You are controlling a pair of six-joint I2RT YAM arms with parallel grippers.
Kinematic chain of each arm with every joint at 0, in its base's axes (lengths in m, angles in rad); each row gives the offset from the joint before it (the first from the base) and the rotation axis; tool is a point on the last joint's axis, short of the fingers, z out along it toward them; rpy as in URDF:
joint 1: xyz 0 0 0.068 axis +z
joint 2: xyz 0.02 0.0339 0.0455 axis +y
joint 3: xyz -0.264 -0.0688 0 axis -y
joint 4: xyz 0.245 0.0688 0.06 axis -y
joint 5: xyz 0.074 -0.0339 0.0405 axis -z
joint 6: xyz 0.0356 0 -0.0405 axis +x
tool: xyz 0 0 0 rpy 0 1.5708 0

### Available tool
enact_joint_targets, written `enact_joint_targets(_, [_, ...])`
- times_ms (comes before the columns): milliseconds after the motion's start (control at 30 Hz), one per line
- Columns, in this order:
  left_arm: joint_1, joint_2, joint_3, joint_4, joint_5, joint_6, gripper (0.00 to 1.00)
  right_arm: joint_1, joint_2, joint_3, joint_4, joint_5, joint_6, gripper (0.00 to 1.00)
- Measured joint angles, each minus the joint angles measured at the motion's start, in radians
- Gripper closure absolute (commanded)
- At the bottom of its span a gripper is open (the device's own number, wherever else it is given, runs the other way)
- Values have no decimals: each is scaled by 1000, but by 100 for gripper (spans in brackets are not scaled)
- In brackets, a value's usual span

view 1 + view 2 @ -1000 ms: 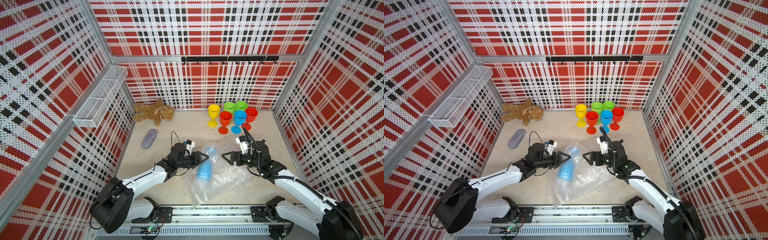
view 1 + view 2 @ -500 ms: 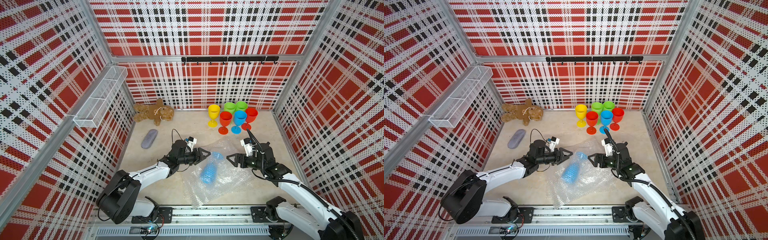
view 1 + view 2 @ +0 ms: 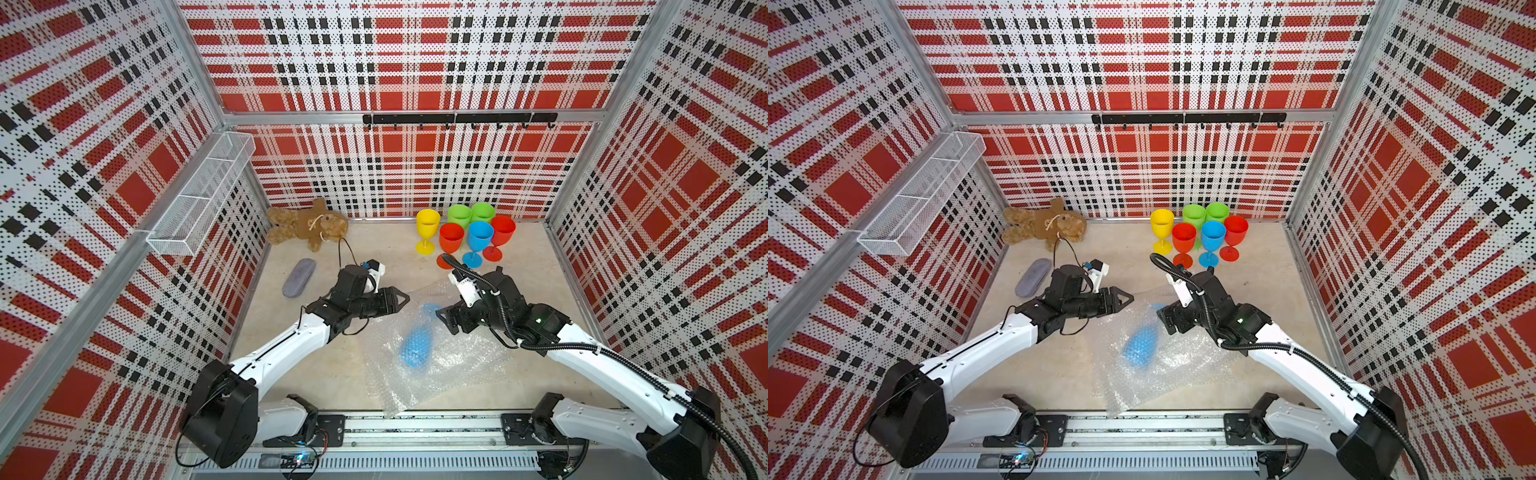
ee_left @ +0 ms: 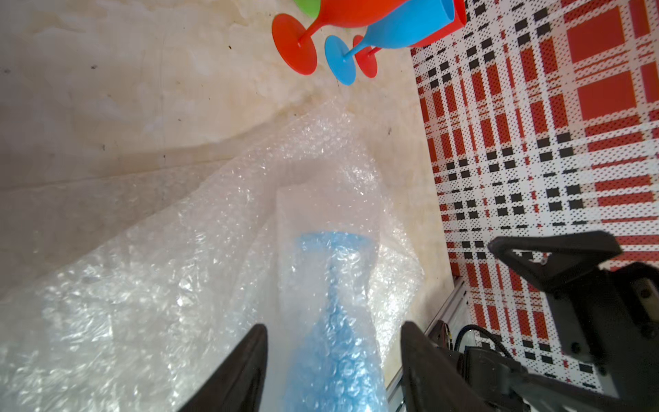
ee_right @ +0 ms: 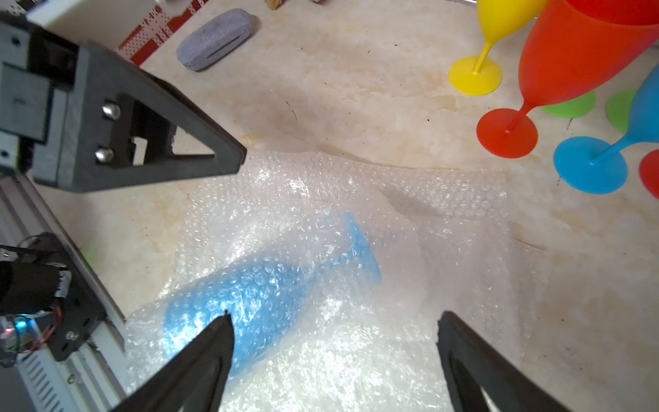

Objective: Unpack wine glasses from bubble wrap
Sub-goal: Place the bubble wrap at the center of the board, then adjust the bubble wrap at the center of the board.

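Bubble wrap (image 3: 459, 368) covers the lying blue goblet (image 3: 415, 351) (foot far); I see left gripper (image 3: 401, 298) half-spread, right gripper (image 3: 445, 321) wide, both empty.

Lab test cell, plaid walls (image 3: 395, 62), aluminium frame (image 3: 291, 117)

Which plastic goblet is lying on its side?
The blue plastic goblet covered by the clear bubble wrap; the six others stand upright.

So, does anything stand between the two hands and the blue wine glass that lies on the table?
Yes: the bubble wrap. It covers the lying blue wine glass, so neither the open left hand nor the open right hand can touch bare plastic. Nothing else visible lies between them and it.
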Motion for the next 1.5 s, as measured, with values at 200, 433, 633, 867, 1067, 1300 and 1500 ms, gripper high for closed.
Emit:
enact_joint_targets(200, [-44,-30,-54,-50,-56,23,39,-194,89,-51,11,17,129,7])
enact_joint_targets(433, [34,-149,-60,-136,-145,46,38,-380,244,-197,120,-25,256,15])
enact_joint_targets(633, [132,-235,-60,-166,-171,57,38,-390,209,-355,233,-110,446,27])
enact_joint_targets(867, [154,-238,-38,-182,-174,67,38,-352,-15,-576,345,-145,808,27])
enact_joint_targets(1067, [155,-233,-13,-183,-180,79,38,-230,-42,-552,324,-123,925,8])
enact_joint_targets(1300, [156,-231,-13,-194,-227,115,35,-206,-94,-183,154,143,481,9])
enact_joint_targets(1500, [161,-241,-27,-177,-274,138,35,-116,-37,-5,216,-90,-232,0])
